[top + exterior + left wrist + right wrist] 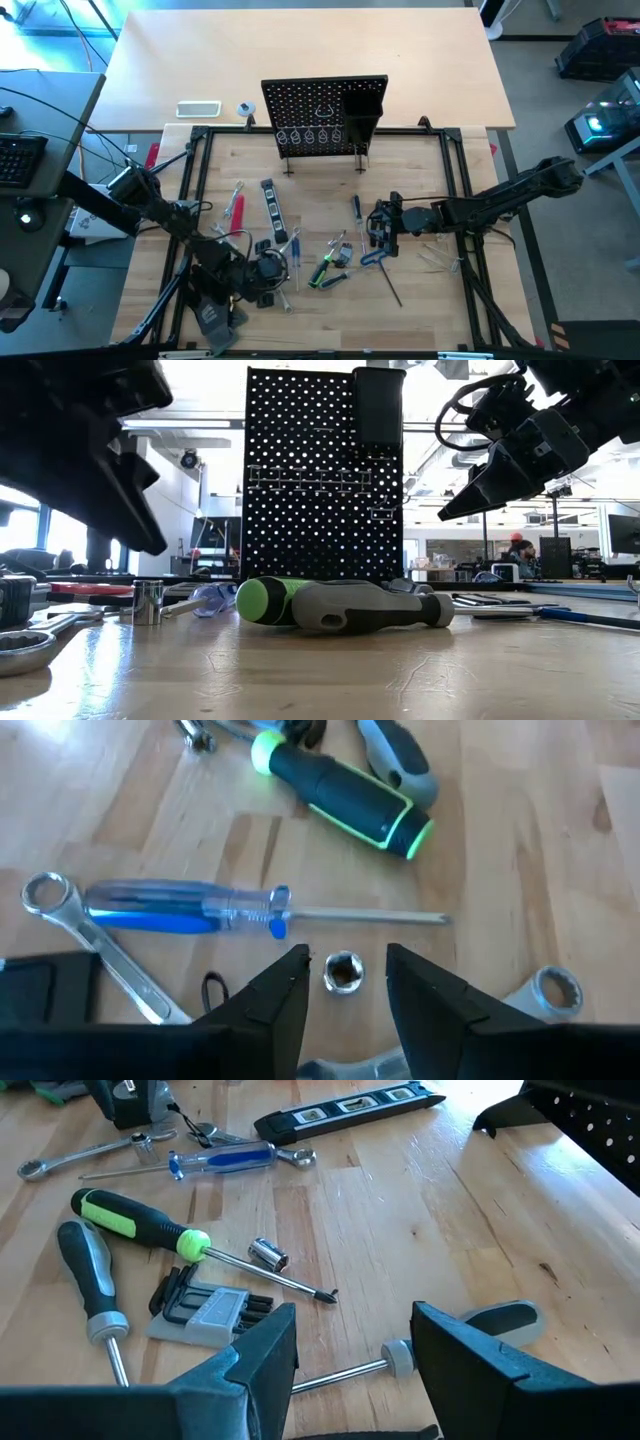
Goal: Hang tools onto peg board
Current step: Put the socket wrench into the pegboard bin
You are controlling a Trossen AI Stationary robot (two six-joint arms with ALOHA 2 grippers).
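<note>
Spread jaws on the left gripper [345,985] hang low over the table [420,190], with a small socket [342,971] lying between the fingertips. Just past them lies the blue screwdriver [200,907], then the green one [340,795]. Right gripper [350,1345], jaws also apart, hovers over a screwdriver shaft [335,1374]. The peg board [325,112] stands well beyond both.

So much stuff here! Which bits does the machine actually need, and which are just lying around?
For the job:
- peg board
- green-handled screwdriver
- blue-handled screwdriver
- grey-handled screwdriver
- wrench
- small socket

Just lying about:
- white flat device
- keyboard
</note>
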